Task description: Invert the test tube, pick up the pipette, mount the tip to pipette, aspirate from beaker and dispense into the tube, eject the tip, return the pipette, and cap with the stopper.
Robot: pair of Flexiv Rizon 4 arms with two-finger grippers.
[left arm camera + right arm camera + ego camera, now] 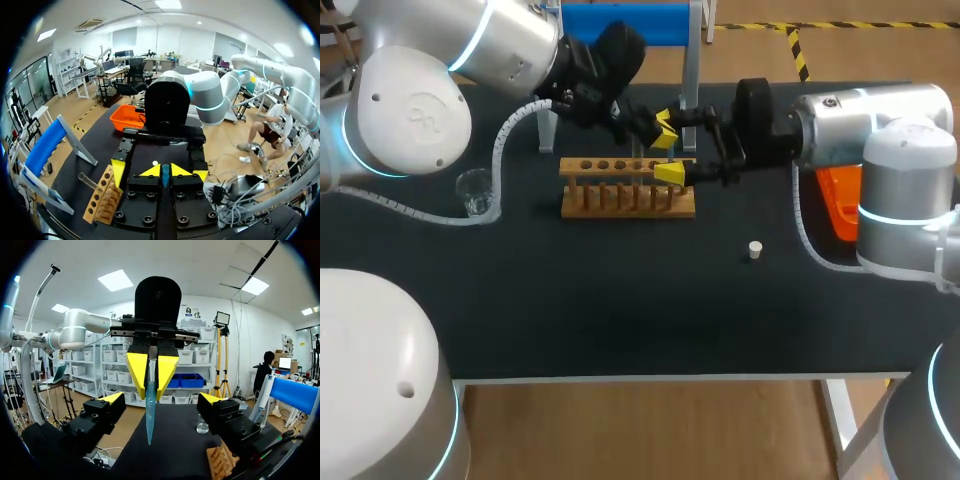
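Right claw (161, 399) is spread wide, its yellow-tipped fingers (113, 398) standing well apart on either side of a blue tube (150, 415) without touching it. That tube hangs point-down from the left claw (151, 372), whose two yellow tips are pinched on its upper end. The tube is translucent and narrows to a fine point.

From overhead, both claws meet above the far half of the table (620, 310). The left arm comes in from 10 o'clock and the right arm from 3 o'clock, with the left claw just at 9 o'clock of the right one.

A wooden rack (628, 200) sits just at 6 o'clock of them, its row of holes facing up; the right claw's yellow tip overlaps the rack's right end in that view. In the left wrist view a clear tube (87, 180) slants up from around the rack's middle, but whether it sits in a hole cannot be told.

The beaker (475, 192) stands at 9 o'clock of the rack, well apart, beside the left arm's cable. The stopper (755, 249), small and white, stands alone at 4 o'clock of the rack. An orange tray (838, 205) lies at 3 o'clock, partly behind the right arm. A blue stand (620, 20) rises at 12 o'clock, at the table's far edge.
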